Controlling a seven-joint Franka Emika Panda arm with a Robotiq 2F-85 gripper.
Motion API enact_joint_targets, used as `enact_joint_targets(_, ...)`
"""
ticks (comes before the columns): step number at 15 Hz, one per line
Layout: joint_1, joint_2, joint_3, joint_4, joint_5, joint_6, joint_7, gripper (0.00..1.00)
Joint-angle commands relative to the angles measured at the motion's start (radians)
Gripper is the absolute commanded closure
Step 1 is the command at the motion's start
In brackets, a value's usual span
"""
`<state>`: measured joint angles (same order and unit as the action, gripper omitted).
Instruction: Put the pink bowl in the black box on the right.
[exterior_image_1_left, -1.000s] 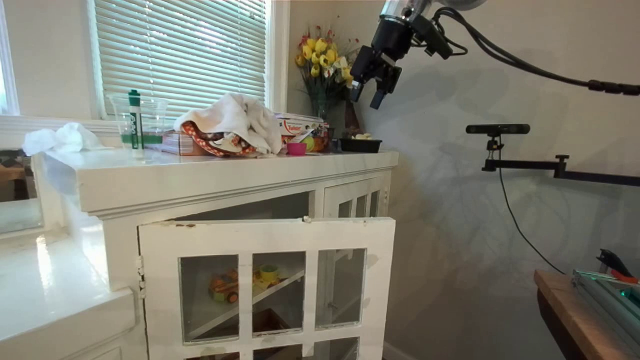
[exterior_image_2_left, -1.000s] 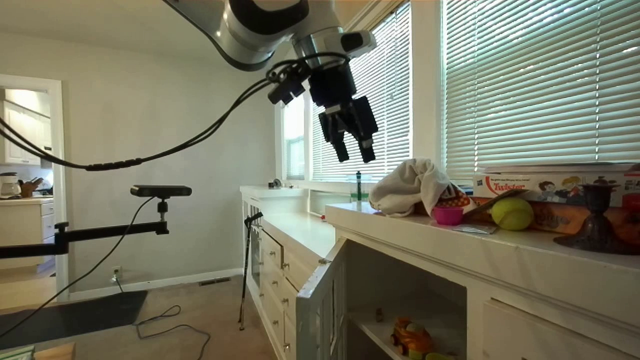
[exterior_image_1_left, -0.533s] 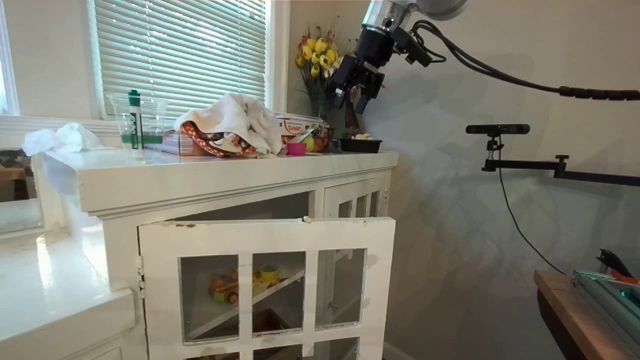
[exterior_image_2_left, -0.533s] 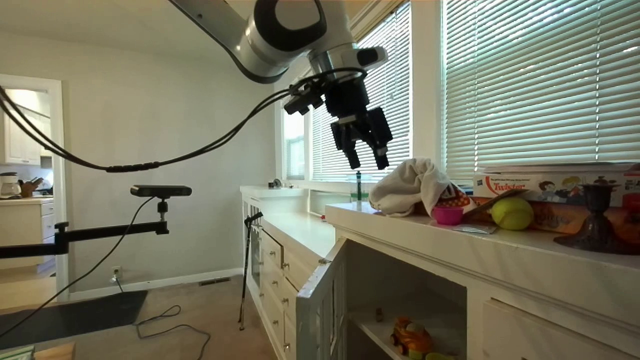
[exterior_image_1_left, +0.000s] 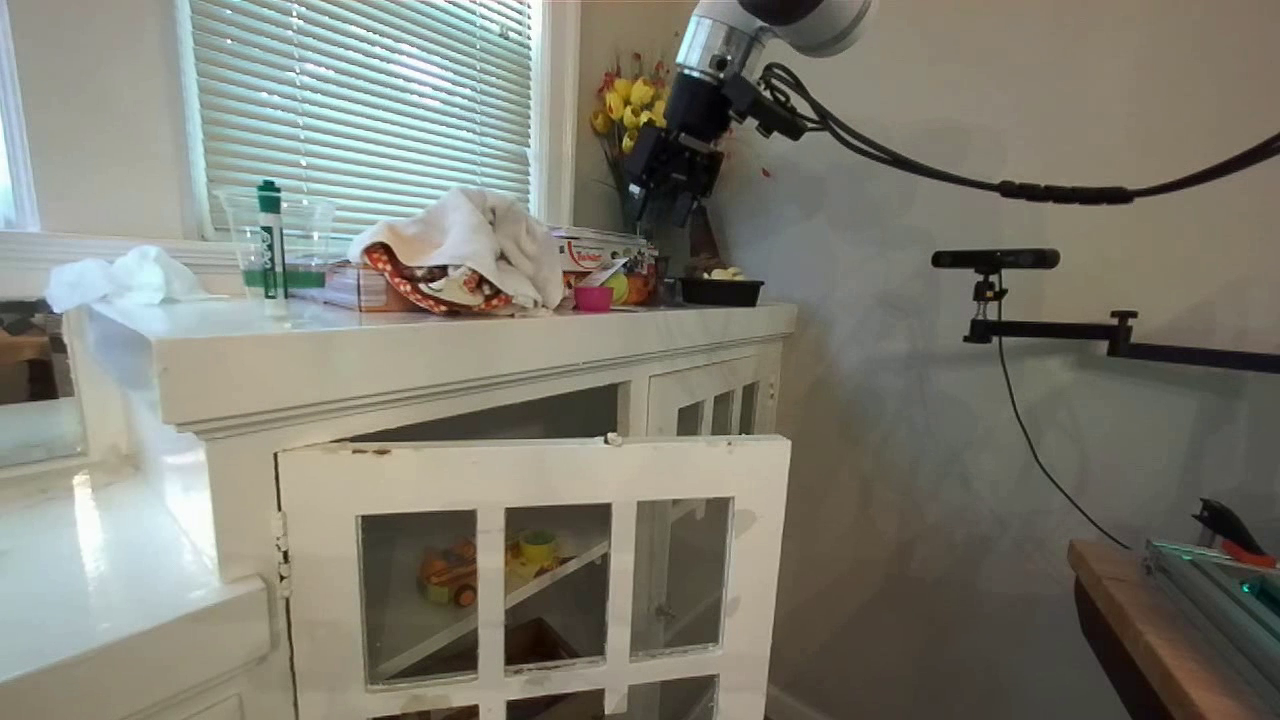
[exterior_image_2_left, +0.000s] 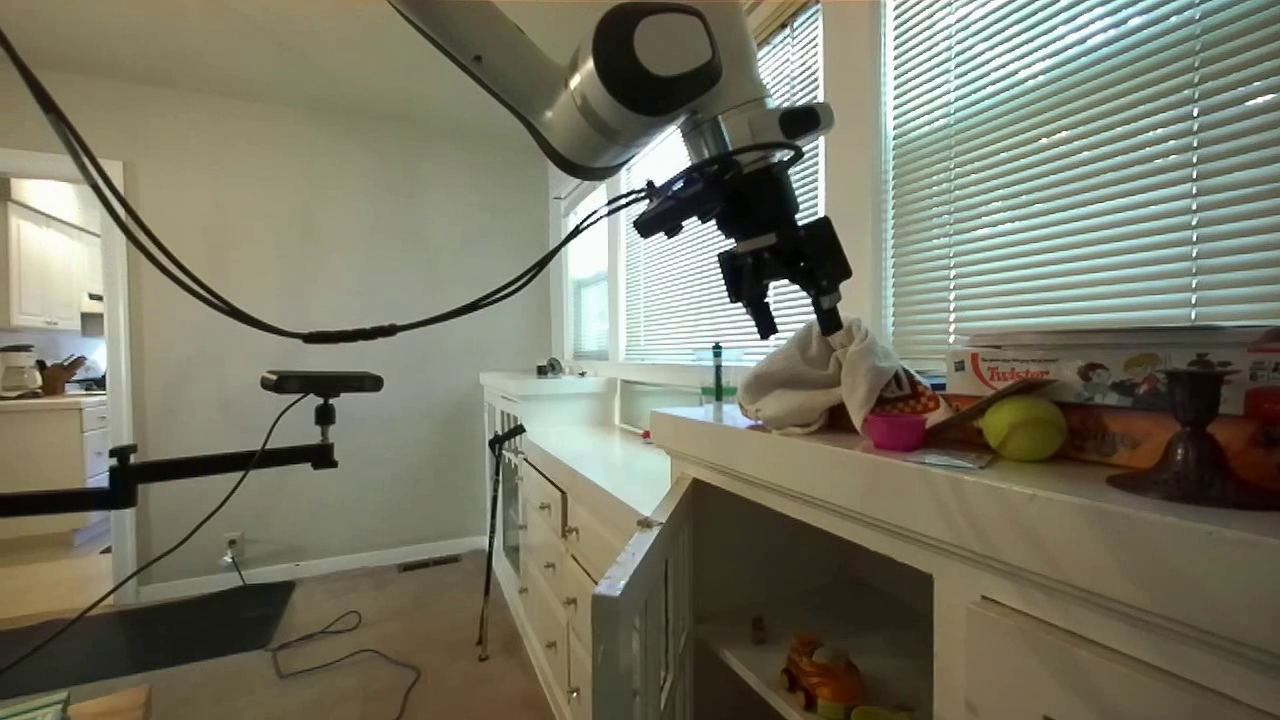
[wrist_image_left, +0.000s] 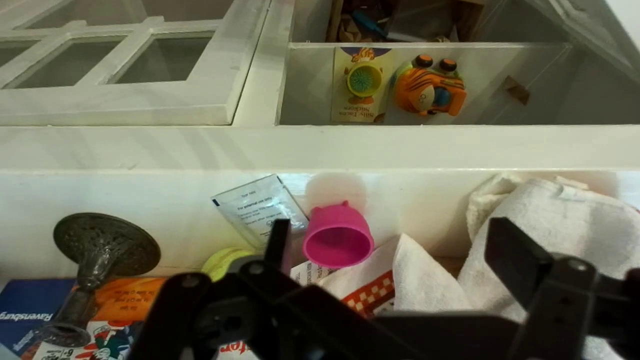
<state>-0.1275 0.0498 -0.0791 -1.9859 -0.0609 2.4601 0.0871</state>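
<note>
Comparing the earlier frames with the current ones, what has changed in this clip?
The open gripper has moved toward the pink bowl and slightly lower in both exterior views. Nothing was taken hold of or let go. The pink bowl, black box, white cloth and open cabinet door stayed where they were.

Room is free above the pink bowl (exterior_image_2_left: 896, 431), flanked by towel (exterior_image_2_left: 798, 385) and tennis ball (exterior_image_2_left: 1025, 428).
</note>
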Motion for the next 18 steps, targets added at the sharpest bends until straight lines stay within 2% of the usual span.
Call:
enact_joint_targets(1,0.009,0.013,-0.012,0.018,0.003,-0.006,-0.003,0.0)
enact_joint_targets(10,0.01,0.026,-0.012,0.035,0.003,-0.011,-0.003,0.0)
enact_joint_targets(18,-0.009,0.076,-0.026,0.065,0.077,0.037,-0.127,0.0)
